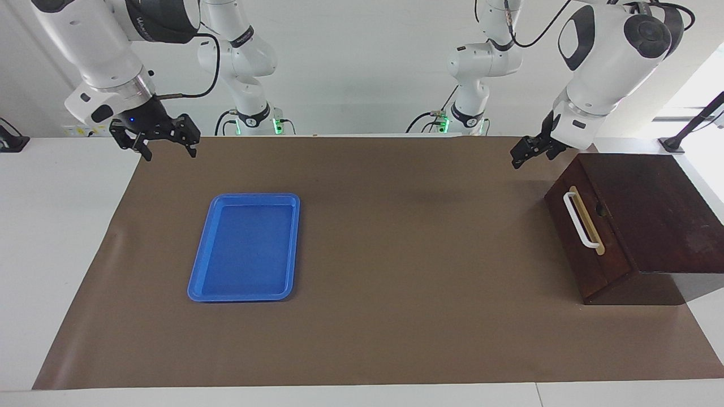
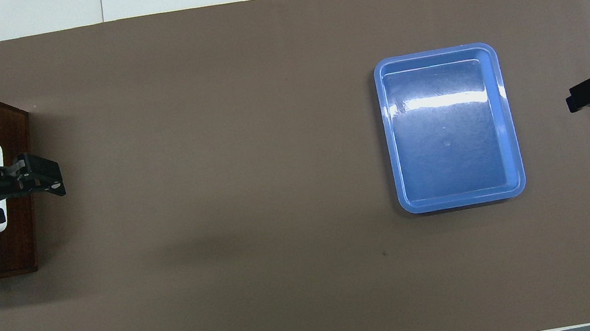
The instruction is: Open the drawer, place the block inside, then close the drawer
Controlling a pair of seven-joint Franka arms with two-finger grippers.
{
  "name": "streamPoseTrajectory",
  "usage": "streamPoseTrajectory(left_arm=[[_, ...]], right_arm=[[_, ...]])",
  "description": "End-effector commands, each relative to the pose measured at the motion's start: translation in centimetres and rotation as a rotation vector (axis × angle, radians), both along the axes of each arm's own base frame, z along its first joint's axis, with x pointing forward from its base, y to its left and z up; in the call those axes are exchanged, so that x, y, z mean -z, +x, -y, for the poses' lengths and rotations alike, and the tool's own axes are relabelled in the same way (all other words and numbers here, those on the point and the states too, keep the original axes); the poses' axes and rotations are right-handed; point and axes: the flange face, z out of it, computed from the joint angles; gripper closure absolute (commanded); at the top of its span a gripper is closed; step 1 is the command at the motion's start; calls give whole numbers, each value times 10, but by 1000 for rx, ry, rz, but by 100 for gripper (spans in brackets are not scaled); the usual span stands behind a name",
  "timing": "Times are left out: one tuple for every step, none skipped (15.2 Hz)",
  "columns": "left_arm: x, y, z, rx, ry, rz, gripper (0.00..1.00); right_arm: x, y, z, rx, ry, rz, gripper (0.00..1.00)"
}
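The drawer (image 1: 600, 271) is shut in its dark wooden box (image 1: 650, 209) at the left arm's end of the table, its white bar handle (image 1: 581, 220) free. It also shows in the overhead view (image 2: 21, 232). My left gripper (image 1: 531, 156) is open and empty, raised in the air beside the box's corner that is nearer to the robots; in the overhead view (image 2: 18, 194) it covers part of the handle. My right gripper (image 1: 168, 148) is open and empty and waits in the air over the mat's edge at the right arm's end. The yellow block is out of view.
An empty blue tray (image 1: 246, 249) lies on the brown mat (image 1: 396, 254) toward the right arm's end; it also shows in the overhead view (image 2: 449, 129). Bare mat stretches between the tray and the box.
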Motion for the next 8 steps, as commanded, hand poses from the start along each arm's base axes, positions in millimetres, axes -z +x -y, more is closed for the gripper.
streamPoseTrajectory(left_arm=[[-10,-19,4,44,-17,-2,0],[-8,-16,-5,59,-24,-1,0],[-6,-13,-8,92,-30,-10,0],[-4,-12,-5,115,-33,-22,0],[-3,-12,-5,116,-33,-27,0],[-5,-13,-5,116,-33,-29,0],[-8,-15,-7,115,-33,-28,0],[-8,-15,-8,113,-33,-28,0]], right_arm=[[-3,-2,5,-14,-19,9,0],[-3,-2,5,-14,-19,9,0],[-3,-2,6,-13,-19,9,0],[-4,-2,6,-14,-18,11,0],[-3,-2,7,-16,-17,9,0],[-4,-2,8,-17,-17,11,0],[-4,-2,10,-14,-17,11,0],[-4,-2,10,-14,-17,11,0]])
